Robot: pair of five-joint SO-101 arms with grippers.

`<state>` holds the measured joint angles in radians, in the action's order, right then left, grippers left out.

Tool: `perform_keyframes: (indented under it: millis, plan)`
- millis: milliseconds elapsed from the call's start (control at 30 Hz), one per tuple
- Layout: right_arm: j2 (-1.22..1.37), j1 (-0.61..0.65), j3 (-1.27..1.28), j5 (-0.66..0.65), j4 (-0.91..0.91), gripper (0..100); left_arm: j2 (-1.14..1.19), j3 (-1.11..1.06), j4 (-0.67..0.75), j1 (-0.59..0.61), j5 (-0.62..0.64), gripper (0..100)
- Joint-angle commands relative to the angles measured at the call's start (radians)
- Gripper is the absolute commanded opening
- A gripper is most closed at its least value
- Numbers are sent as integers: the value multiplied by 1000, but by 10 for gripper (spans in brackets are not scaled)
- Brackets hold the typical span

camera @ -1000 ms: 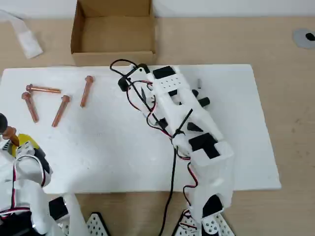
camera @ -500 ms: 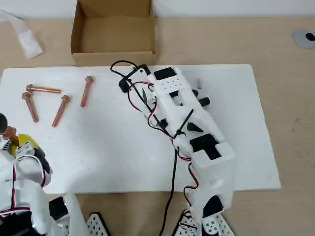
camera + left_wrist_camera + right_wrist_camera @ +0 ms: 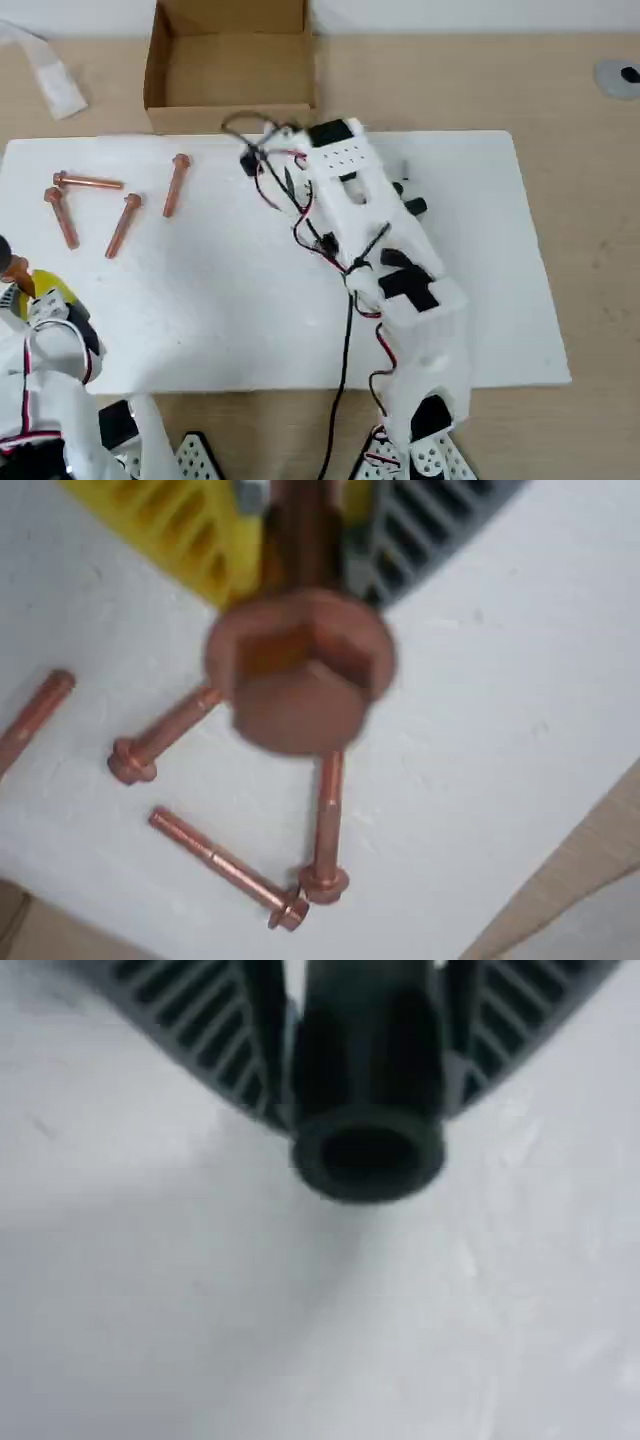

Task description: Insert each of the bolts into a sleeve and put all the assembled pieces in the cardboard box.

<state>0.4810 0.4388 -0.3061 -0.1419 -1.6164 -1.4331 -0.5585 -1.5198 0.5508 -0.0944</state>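
My left gripper (image 3: 300, 520), with one yellow and one grey finger, is shut on a copper bolt (image 3: 300, 670) whose hex head faces the camera. In the high view this bolt (image 3: 15, 268) is at the board's near left corner. Several more copper bolts (image 3: 124, 225) lie on the left of the white foam board (image 3: 480, 300). My right gripper (image 3: 365, 1020) is shut on a black sleeve (image 3: 368, 1150), open end outward, just above the board. The right arm (image 3: 380, 230) stretches across the board's middle toward the cardboard box (image 3: 235, 70), which stands open beyond the far edge.
Two black sleeves (image 3: 414, 207) lie on the board beside the right arm, partly hidden by it. A white object (image 3: 55, 85) rests at the far left of the table. A grey disc (image 3: 620, 75) sits at the far right.
The right arm has shifted a little toward the cardboard box, still holding the sleeve. The left arm and the loose bolts stay put.
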Motion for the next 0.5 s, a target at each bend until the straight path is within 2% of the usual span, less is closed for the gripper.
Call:
perform_keyframes:
  millis: [0,200,300,467]
  plan:
    - [-203,-13,-185,12,-91,10,-1,52,23,-12,-8,9]
    - [-383,-12,-271,21,-173,10,-1,52,25,-8,-5,9]
    - [-518,-10,-263,95,-172,10,-1,51,28,-8,-5,9]
    - [-788,84,-259,112,-146,10,-1,-44,133,-11,-5,7]
